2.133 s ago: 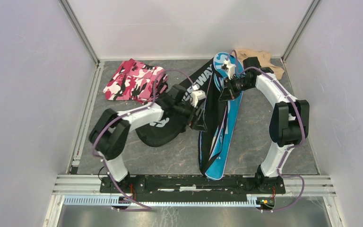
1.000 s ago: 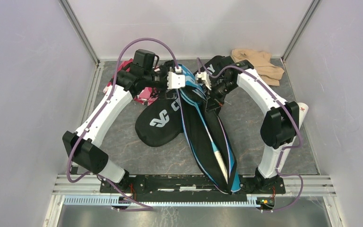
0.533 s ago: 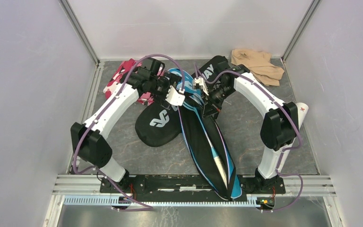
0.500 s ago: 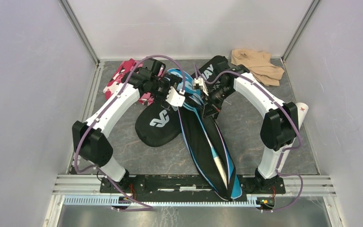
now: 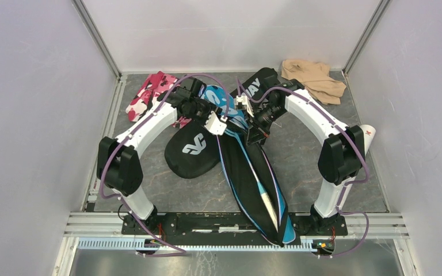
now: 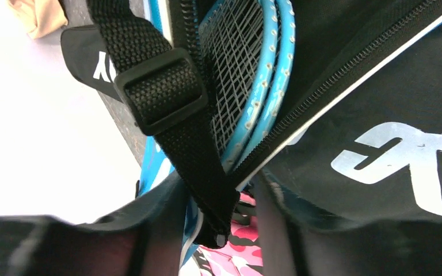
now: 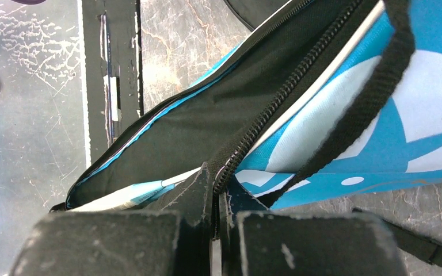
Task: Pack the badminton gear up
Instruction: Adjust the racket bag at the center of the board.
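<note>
Blue cover (image 7: 426,86) (zipper edge) sits pinched in the right gripper (image 7: 214,192).

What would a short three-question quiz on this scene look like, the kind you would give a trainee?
1. True or false: the beige cloth lies on the far right side of the scene.
2. Fill in: the racket inside the open cover has a frame coloured ____.
3. Pick one: the right gripper is pinching
A. the beige cloth
B. the zipper edge of the blue cover
C. the racket's strings

Key: 1 true; 2 blue; 3 B.
</note>
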